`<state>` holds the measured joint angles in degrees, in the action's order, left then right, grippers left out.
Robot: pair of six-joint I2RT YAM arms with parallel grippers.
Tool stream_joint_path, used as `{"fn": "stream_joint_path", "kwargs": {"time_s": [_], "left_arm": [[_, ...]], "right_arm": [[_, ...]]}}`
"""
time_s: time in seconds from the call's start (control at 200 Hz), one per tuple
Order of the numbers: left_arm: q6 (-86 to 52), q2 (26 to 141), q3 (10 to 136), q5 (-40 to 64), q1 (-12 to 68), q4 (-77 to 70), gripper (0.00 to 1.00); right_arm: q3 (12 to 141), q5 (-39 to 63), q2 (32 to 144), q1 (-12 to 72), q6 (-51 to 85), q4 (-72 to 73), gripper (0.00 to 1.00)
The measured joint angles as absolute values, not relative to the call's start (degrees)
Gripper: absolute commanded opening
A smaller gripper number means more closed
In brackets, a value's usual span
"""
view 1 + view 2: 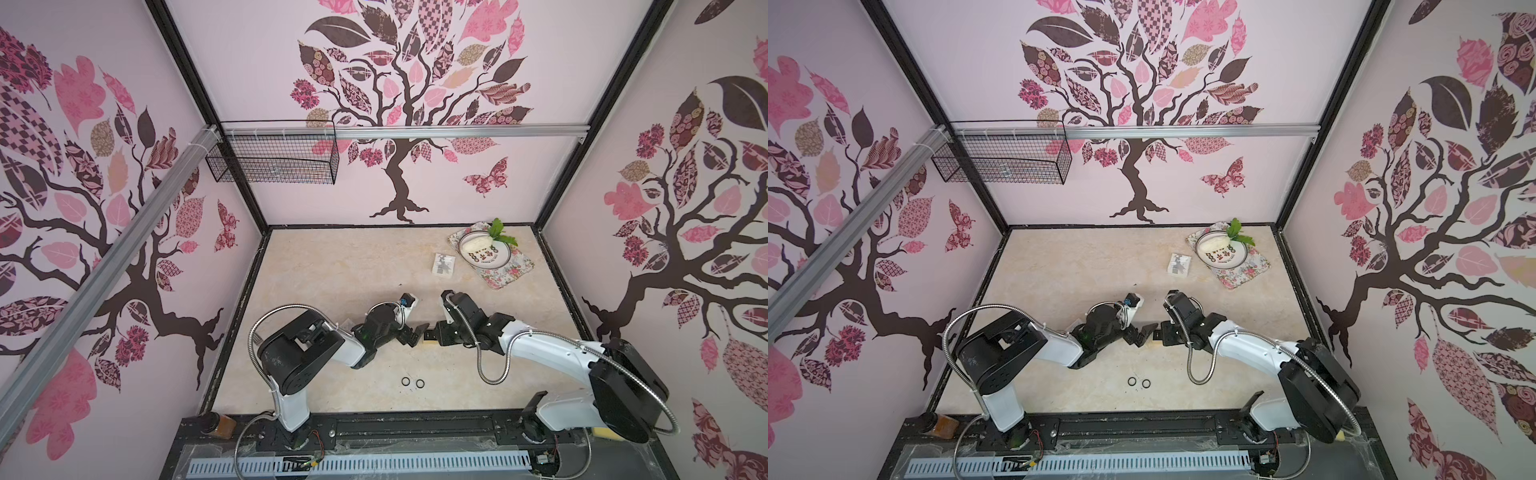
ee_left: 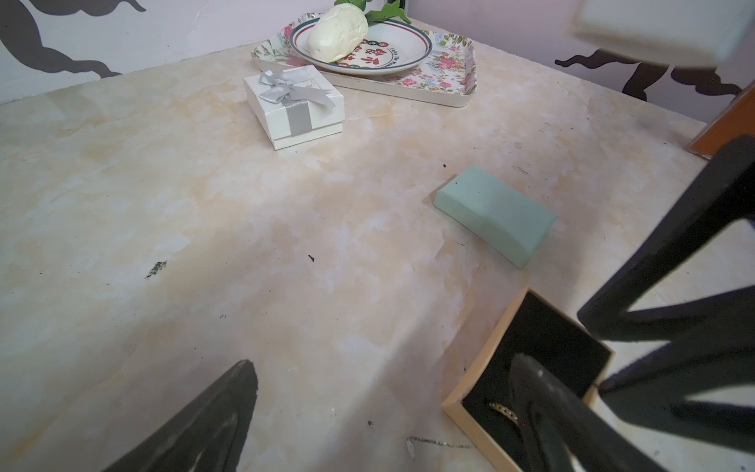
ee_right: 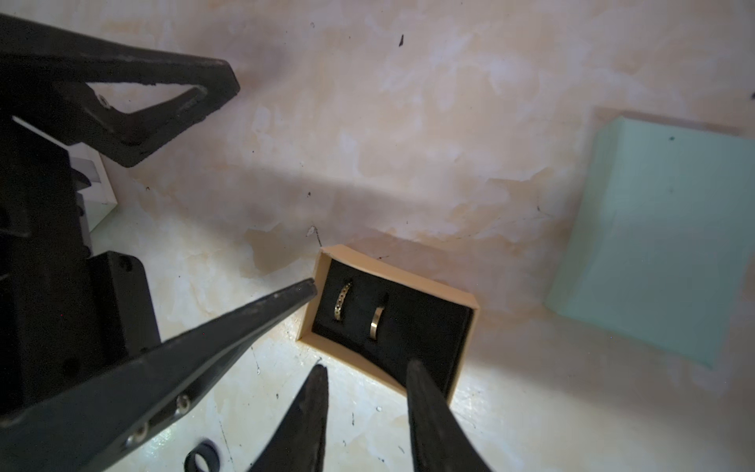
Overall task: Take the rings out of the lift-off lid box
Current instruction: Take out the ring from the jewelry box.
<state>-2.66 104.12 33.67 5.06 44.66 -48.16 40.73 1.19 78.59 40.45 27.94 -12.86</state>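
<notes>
Marble tabletop (image 1: 332,270) | left gripper (image 2: 384,363) wide open beside tan box (image 3: 392,269) | right gripper (image 3: 366,365) half-open, empty | mint box (image 3: 662,245) near

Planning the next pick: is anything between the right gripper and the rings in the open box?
Nothing visible. The right gripper is at the box rim; two rings stand uncovered in its foam. The left gripper has one fingertip at the rim beside them.

Glossy white links (image 1: 540,345), black joints (image 1: 291,357), silver hoses (image 1: 291,306), black fingers (image 3: 433,417).
</notes>
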Motion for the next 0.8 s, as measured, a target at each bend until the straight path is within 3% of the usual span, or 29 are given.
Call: {"fn": "stream_joint_path", "kwargs": {"time_s": [0.8], "left_arm": [[-2.17,108.55,36.47,2.46,45.15,-46.98,0.98]], "right_arm": [[40.18,1.13,84.73,40.75,28.51,-8.25,0.23]]}}
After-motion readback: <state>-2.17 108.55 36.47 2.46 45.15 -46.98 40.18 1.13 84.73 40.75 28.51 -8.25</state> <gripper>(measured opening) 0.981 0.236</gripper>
